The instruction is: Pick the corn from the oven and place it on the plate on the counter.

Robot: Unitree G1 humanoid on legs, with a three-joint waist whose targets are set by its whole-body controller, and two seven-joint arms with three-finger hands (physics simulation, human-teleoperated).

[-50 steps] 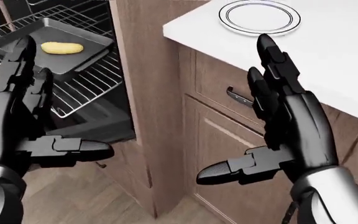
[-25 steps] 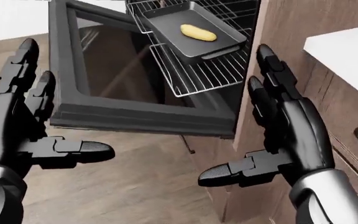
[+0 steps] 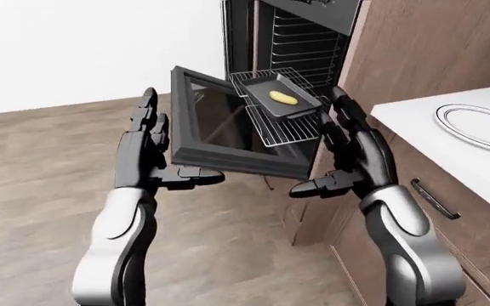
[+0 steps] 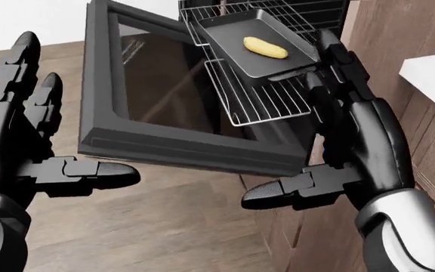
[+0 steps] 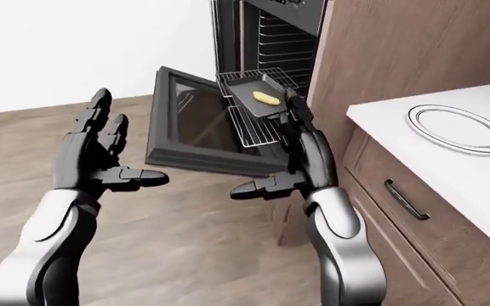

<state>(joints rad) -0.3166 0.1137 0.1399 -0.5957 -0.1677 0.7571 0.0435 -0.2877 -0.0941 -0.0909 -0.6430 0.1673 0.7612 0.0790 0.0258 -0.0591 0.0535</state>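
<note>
A yellow corn (image 4: 266, 47) lies in a dark baking tray (image 4: 236, 34) on a pulled-out wire rack (image 4: 266, 105) of the oven, above the lowered oven door (image 4: 164, 113). Both black hands are raised with fingers spread and hold nothing. My left hand (image 4: 66, 124) stands open left of the door. My right hand (image 4: 286, 130) is open too, its fingertips (image 4: 327, 39) up beside the tray's right edge, apart from the corn. The white plate (image 5: 460, 126) sits empty on the white counter (image 5: 398, 150) at the right of the right-eye view.
Brown cabinets with a dark drawer handle (image 5: 407, 199) run under the counter, right of the oven. More wire racks (image 3: 300, 44) fill the oven cavity above the tray. Wood floor (image 3: 41, 166) spreads to the left, up to a white wall.
The whole head view has swung left: the plate and counter have slid out to the right, and the oven with the corn has come toward the middle. Both hands keep their open pose.
</note>
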